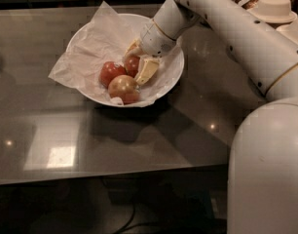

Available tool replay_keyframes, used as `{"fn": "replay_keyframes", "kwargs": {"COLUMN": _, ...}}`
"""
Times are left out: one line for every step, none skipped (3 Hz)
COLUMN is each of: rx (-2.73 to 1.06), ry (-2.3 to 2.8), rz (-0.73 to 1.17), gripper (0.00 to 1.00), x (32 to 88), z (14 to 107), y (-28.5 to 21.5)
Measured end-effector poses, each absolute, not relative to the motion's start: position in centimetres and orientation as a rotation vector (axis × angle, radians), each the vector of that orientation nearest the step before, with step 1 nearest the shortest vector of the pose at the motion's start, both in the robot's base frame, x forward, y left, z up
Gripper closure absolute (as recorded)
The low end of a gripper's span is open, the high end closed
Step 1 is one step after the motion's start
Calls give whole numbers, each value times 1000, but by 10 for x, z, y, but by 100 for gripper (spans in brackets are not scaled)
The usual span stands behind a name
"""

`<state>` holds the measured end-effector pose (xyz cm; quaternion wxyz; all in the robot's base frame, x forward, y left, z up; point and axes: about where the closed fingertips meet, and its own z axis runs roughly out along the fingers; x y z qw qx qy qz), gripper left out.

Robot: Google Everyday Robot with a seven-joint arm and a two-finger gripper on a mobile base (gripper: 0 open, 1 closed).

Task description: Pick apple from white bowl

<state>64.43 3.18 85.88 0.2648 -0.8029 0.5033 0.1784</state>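
Note:
The white bowl (169, 77), lined with crumpled white paper, stands on the dark table and holds three apples. My gripper (138, 60) reaches down into it from the upper right. Its pale fingers (147, 70) sit on either side of the deep-red apple (132, 65) and press against it, with the apple still low in the bowl. A second red apple (110, 72) lies just to its left. A paler yellow-orange apple (123, 88) lies in front, near the bowl's front rim.
The paper (76, 65) sticks out over the bowl's left rim. Stacked beige bowls (273, 9) stand at the back right behind my arm. The table's front edge (110, 177) runs across the lower part of the view. My white base (268, 169) fills the lower right.

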Motion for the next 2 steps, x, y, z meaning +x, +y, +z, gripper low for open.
{"fn": "replay_keyframes", "kwargs": {"rx": -2169, "ry": 1360, "rz": 482, "gripper": 84, "x": 644, "z": 859, "y": 32}}
{"fn": "replay_keyframes", "kwargs": {"rx": -2148, "ry": 1361, "rz": 488, "gripper": 100, "x": 645, "z": 867, "y": 30}}
